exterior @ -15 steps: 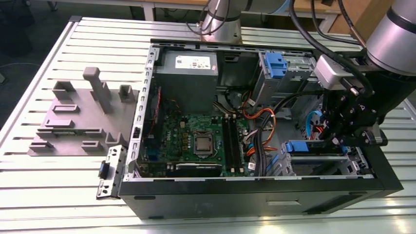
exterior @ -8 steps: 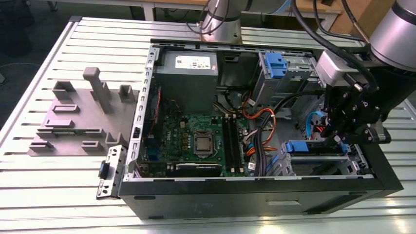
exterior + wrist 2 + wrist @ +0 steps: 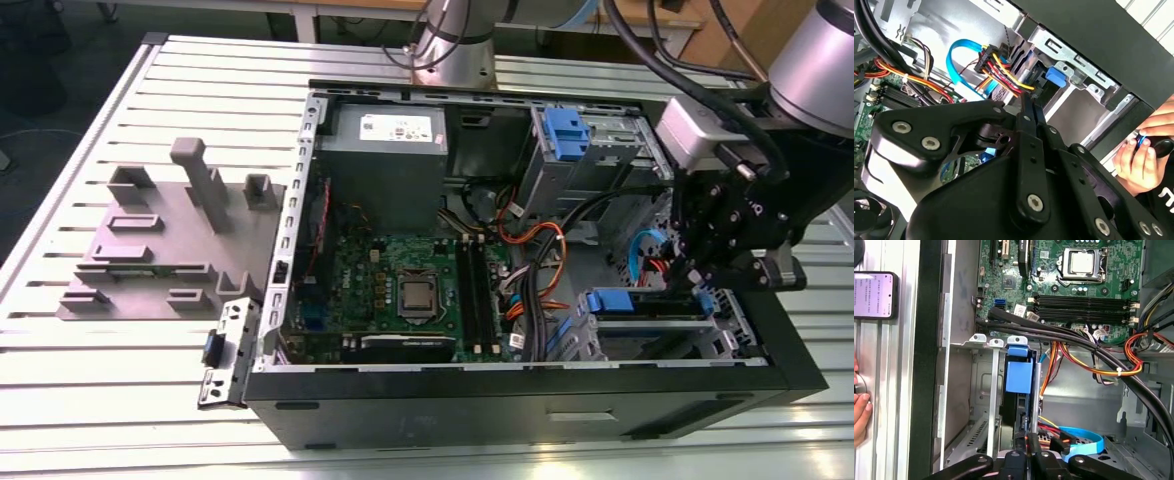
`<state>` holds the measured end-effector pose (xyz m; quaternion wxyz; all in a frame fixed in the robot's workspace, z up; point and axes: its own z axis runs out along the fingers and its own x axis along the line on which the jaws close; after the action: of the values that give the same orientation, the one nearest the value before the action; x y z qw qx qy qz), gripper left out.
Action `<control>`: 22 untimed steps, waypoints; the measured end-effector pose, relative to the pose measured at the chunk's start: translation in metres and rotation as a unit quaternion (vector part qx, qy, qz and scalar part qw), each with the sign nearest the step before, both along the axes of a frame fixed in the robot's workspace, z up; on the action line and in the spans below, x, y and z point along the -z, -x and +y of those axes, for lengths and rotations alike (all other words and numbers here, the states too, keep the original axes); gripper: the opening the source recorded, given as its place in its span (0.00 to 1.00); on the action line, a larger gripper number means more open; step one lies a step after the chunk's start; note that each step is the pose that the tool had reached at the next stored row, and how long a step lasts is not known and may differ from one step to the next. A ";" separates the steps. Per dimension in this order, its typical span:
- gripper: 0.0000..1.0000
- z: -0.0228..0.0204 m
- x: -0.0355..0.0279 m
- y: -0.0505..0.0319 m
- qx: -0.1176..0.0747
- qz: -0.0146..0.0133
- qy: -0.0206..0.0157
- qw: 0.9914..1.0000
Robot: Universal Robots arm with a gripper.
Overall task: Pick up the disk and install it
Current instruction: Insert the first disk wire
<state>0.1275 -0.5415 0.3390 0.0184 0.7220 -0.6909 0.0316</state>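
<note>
In the exterior view the arm [image 3: 814, 60] reaches down from the far right, and its black pincer [image 3: 707, 275] hangs inside the open computer case [image 3: 534, 390] on the grey bench [image 3: 80, 380]. It is low at the exterior view's right side, just above the drive cage with two blue tabs [image 3: 621, 300]. One grey power box [image 3: 387, 135] sits at the far side.

In the second wrist view the pincer fingers [image 3: 1029, 125] are pressed together, closed. Two hands rest outside the case.

In the first wrist view the disk [image 3: 1021, 405] stands on edge in the cage slot, its blue tab up, right before the pincer.
</note>
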 end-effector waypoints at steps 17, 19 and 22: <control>0.16 -0.0011 0.0053 -0.0045 0.000 0.000 -0.001 1.000; 0.16 -0.0011 0.0058 -0.0048 0.000 0.000 -0.002 1.000; 0.16 -0.0012 0.0066 -0.0054 0.000 0.000 -0.004 1.000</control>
<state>0.1328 -0.5427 0.3324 0.0157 0.7220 -0.6911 0.0291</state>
